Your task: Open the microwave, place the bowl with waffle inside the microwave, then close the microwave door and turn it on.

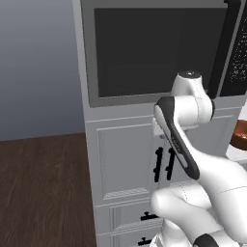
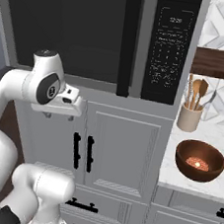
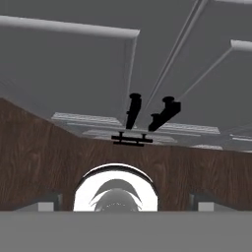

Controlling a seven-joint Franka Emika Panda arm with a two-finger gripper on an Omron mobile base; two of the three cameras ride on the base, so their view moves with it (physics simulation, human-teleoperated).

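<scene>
Microwave (image 2: 94,32) up top, door (image 2: 69,29) shut, bar handle (image 2: 128,41) at its right edge. Bowl (image 2: 200,160) with waffle (image 2: 197,163) on the counter (image 2: 177,166), at 4 o'clock from the keypad (image 2: 170,46). Gripper (image 2: 59,108) below the door, before the cabinet doors (image 2: 119,149); finger gap cannot be told.

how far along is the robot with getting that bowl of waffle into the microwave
Nothing looks done yet. The microwave door is shut and its black handle is untouched. The bowl with the waffle sits on the counter to the right. The hand points down at the lower cabinet doors. Opening, loading, closing and starting are all left.
</scene>
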